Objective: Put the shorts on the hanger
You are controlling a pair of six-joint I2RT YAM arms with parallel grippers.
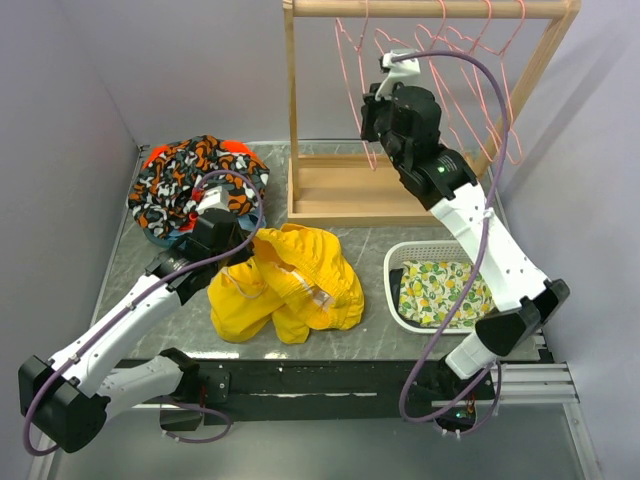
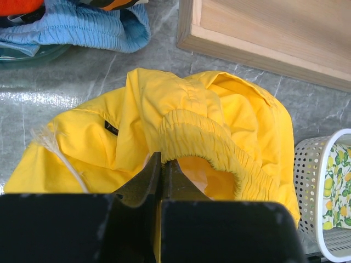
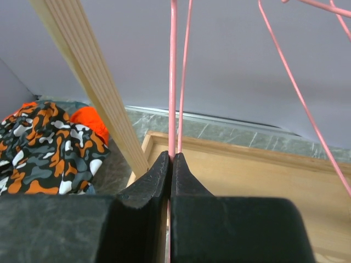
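Grey marbled bench (image 1: 120,265) backed by pale lilac walls carries everything. Bright yellow soft fabric shorts (image 1: 290,280) lie crumpled in a heap near the middle of the bench, just in front of the wooden rack. Their gathered elastic waistband (image 2: 208,142) is turned up and open, and a pale frayed drawstring (image 2: 55,148) trails over one side. The left tool (image 2: 162,161) sits low at the left edge of the heap with its jaws pressed together. A sliver of yellow shows between the fingers, so it is pinching the edge of the shorts' waistband. The thin pink wire hanger (image 3: 173,66) hangs from the round wooden rail (image 1: 430,8) toward the left end of a row of similar pink hangers (image 1: 480,90). The right tool (image 3: 171,159) is raised to it, jaws closed on one upright run of its wire. Below lies the rack's light wooden tray-like base (image 1: 340,190), with a slanted wooden post (image 3: 93,82) just left of the gripped wire. A black, orange and white camouflage-patterned garment (image 1: 190,180) is piled at the back left, with blue ribbed fabric (image 2: 93,27) under it. To the right of the shorts, near but apart, a white perforated plastic basket (image 1: 392,285) holds a lemon-print cloth (image 1: 440,290).
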